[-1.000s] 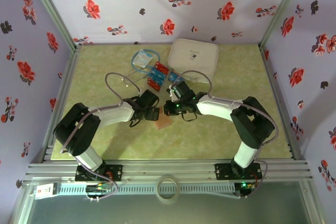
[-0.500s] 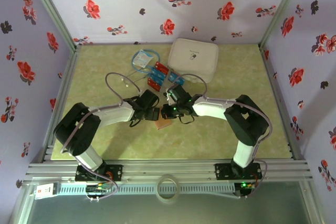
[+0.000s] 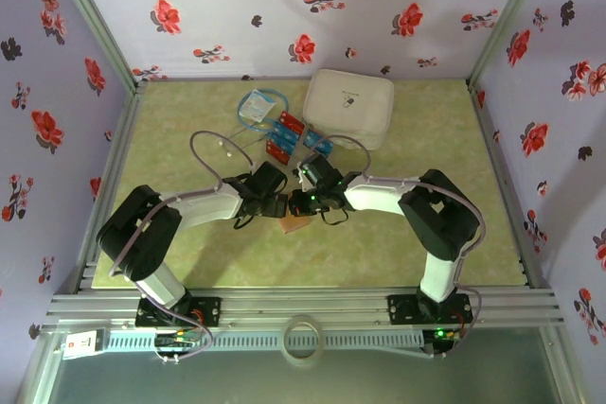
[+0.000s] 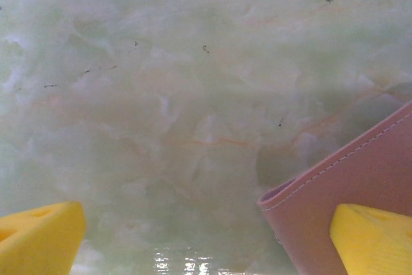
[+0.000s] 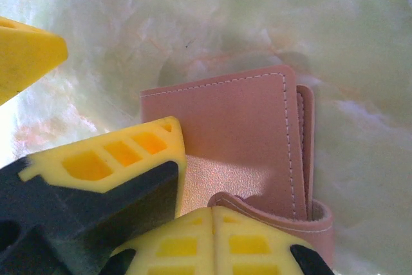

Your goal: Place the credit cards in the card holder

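Card holder (image 5: 238,127) lies on the table (image 3: 398,243) between both arms, in the same spot as a second ago. Right arm has swung inward since then, closing on the left; left arm unchanged. Right gripper (image 5: 212,223) has its fingers pressed together against the holder's raised flap. Left gripper (image 4: 206,243) is spread wide, one finger over the holder's corner. Credit cards (image 3: 284,136) lie loose farther back, beside the white case (image 3: 348,107).
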